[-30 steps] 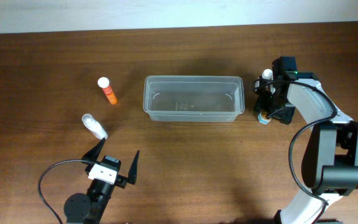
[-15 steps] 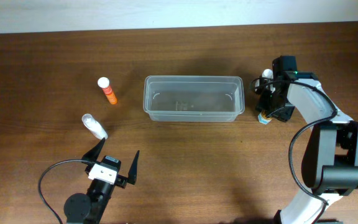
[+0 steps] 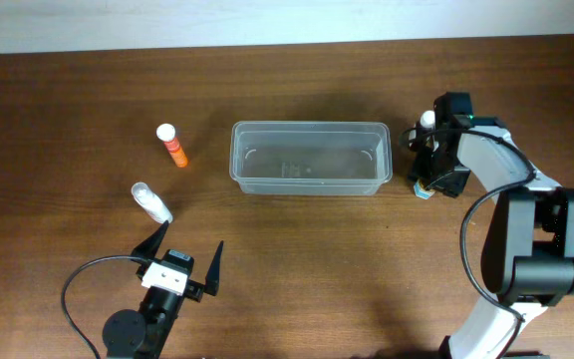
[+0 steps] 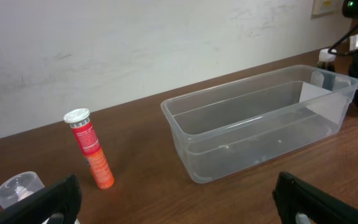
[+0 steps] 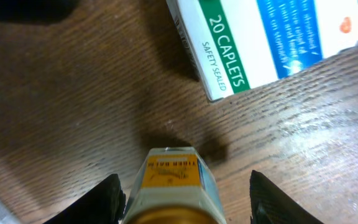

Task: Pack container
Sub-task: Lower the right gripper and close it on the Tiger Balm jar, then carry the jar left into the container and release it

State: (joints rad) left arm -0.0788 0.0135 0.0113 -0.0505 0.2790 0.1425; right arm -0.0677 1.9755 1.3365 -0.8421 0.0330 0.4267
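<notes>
Midway across the table (image 3: 68, 120), the container (image 3: 307, 125) lies just left of the right gripper (image 3: 425, 160) and well beyond the left gripper (image 3: 183, 257), touching neither. It is a clear, translucent rectangular tub with rounded corners and a rim (long side facing the arms). Both grippers are spread: the right straddles a small yellow-labelled jar (image 5: 173, 180) near a caplet box (image 5: 260, 43), and the left holds nothing.

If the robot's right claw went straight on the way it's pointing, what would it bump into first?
Most likely the small yellow-labelled jar, which sits between the right gripper's open fingers. The wooden table lies beyond it, though depth is hard to judge.
</notes>
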